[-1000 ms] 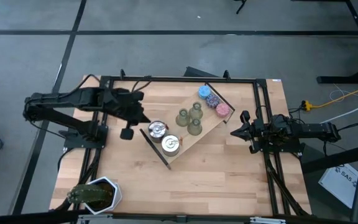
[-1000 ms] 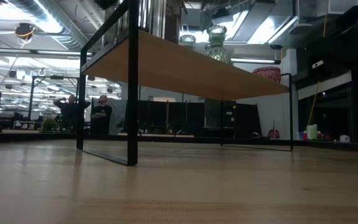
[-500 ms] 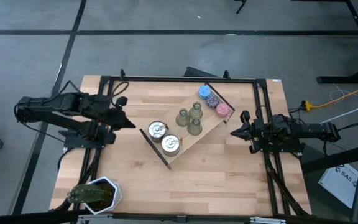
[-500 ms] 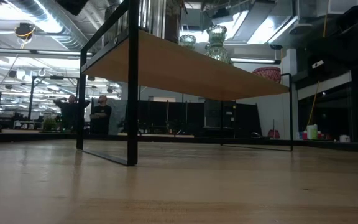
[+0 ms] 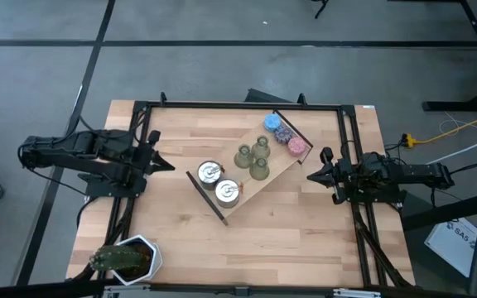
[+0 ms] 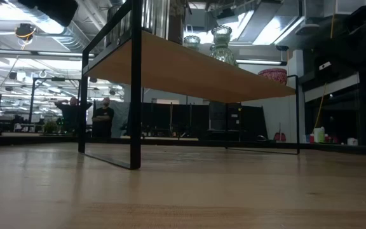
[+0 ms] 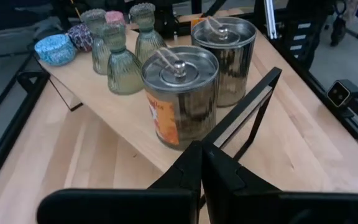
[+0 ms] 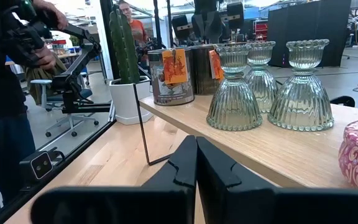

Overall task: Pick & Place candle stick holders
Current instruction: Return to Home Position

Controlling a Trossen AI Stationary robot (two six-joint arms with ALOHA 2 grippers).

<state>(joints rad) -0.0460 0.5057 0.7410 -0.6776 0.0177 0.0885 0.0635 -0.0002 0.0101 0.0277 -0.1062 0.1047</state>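
Left tool (image 5: 160,161) closed, arm folded back high at left edge of table (image 5: 305,248); right tool (image 5: 313,175) closed, arm level at right edge.

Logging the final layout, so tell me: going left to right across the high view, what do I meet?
left gripper → two silver tins → three candle stick holders → three glittery pucks → right gripper
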